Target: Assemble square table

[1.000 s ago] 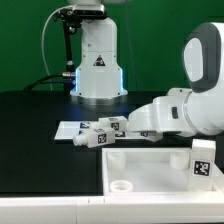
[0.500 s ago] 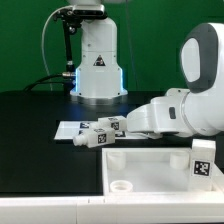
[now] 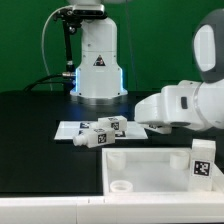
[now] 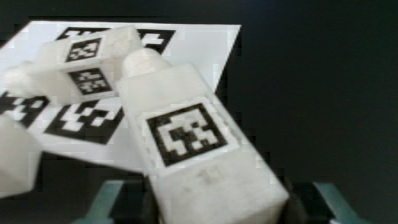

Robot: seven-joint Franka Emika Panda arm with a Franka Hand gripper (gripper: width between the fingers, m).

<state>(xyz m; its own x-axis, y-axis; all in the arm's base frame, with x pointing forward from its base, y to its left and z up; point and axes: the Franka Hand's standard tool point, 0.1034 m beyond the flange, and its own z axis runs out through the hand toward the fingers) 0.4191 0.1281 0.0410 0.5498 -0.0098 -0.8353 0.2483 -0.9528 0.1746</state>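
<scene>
In the wrist view a white table leg [image 4: 196, 140] with a black-and-white tag lies lengthwise between my gripper [image 4: 217, 205] jaws, and the dark pads of the fingers [image 4: 118, 205] press against its sides. Two more legs [image 4: 89, 70] lie behind it on the marker board [image 4: 196, 40]. In the exterior view my gripper [image 3: 140, 120] hangs low at the right end of the leg cluster [image 3: 100, 132], and the hand hides its fingertips. The square tabletop [image 3: 150, 165] lies in front, with one tagged leg [image 3: 201, 160] standing on it at the exterior view's right.
The arm's white base [image 3: 97, 65] stands behind the marker board [image 3: 68, 130] on the black table. A round hole [image 3: 121, 185] shows in the tabletop's near corner. Another white leg end [image 4: 15, 150] shows at the wrist view's edge.
The jaws have closed in on the leg. The hand and forearm have drawn back toward the exterior view's right, uncovering more of the leg cluster.
</scene>
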